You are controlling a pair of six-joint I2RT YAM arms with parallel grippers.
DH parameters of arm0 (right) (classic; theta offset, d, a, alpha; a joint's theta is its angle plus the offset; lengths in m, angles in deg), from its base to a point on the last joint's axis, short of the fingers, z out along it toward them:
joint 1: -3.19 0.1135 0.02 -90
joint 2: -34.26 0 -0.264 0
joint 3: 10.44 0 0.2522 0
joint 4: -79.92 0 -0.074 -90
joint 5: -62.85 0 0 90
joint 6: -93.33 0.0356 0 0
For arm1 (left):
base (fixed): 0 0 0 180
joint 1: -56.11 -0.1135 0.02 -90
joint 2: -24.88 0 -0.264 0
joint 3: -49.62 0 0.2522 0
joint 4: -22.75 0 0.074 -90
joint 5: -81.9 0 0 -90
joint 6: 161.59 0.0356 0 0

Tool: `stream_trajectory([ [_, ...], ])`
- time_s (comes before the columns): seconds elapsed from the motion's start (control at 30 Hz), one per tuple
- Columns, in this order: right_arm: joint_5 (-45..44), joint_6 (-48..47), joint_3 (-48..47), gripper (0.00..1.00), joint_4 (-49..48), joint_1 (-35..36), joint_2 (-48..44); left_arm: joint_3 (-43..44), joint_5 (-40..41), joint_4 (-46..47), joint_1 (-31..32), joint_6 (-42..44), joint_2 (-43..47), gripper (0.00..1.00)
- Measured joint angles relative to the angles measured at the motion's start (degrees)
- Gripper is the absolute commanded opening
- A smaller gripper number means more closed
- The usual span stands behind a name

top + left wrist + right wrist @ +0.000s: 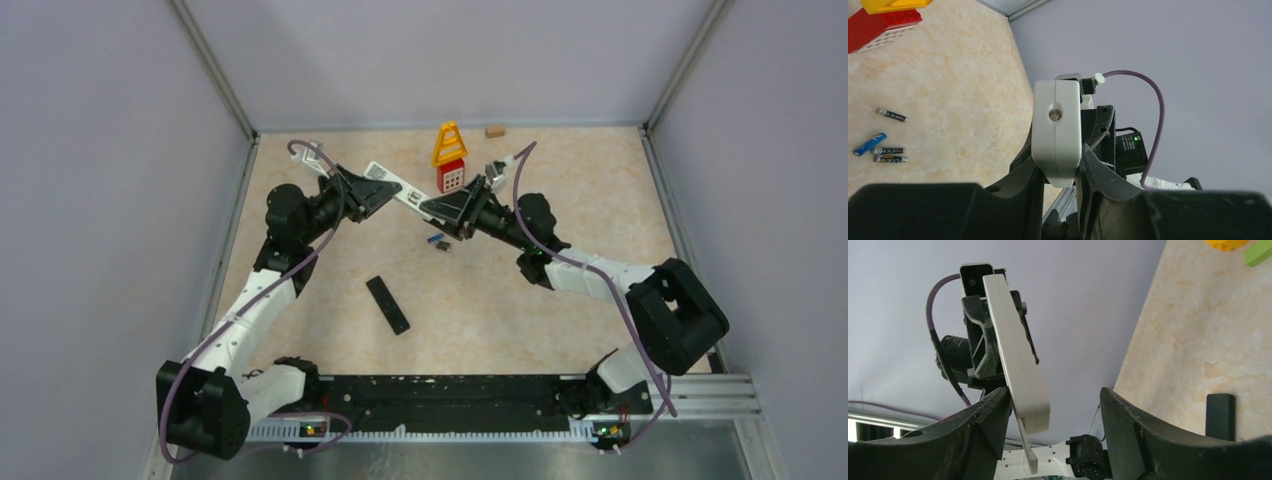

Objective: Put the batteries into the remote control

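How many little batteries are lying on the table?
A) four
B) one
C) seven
A: the left wrist view shows four batteries lying on the table, a blue battery and three dark ones.

**Table** [600, 230]: walls stood on its left, far and right edges.
- Toward the far edge, the left gripper [383, 187] and right gripper [432, 207] faced each other across a raised white remote [397, 186], barring the middle.
- A block stack [450, 160] stood just behind them.
- The batteries [437, 241] lay just nearside.
- A black bar [388, 305] lay mid-table.
- Bare tabletop offered passage at the far right corner.
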Motion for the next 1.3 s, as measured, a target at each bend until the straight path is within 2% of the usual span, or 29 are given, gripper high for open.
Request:
stream_trajectory([
  [0.13, -0.81, -0.26, 0.5, 0.68, 3.37, 0.0, -0.46, -1.46, 1.16, 1.27, 0.24, 0.44, 0.0, 0.0],
  [0.37, -1.11, -1.14, 0.81, 0.46, 8.98, 0.0, -1.84, -4.33, 3.17, 1.92, 1.01, 2.93, -0.04, 0.0],
  [0.57, -1.25, -1.16, 1.18, 0.37, 15.13, -0.02, -2.89, -5.68, 4.81, 1.2, 1.18, 7.17, -0.07, 0.0],
  [0.8, -1.22, -2.6, 1.14, 0.11, 21.7, -0.11, -4.24, -6.14, 6.12, -0.76, 1.42, 11.45, -0.81, 0.0],
  [0.93, -1.18, -4.15, 1.11, 0.06, 24.44, -0.26, -4.81, -6.21, 6.82, -2.54, 1.62, 13.66, -1.4, 0.0],
  [1.1, -1.31, -8.26, 1.25, 0.05, 28.83, -1.03, -6.82, -6.21, 9.25, -4.5, 1.64, 17.46, -1.4, 0.0],
  [1.3, -5.44, -18.4, 2.86, 0.05, 36.94, -4.15, -7.98, -7.41, 12.13, -7.39, 1.64, 22.75, -1.14, 0.0],
])
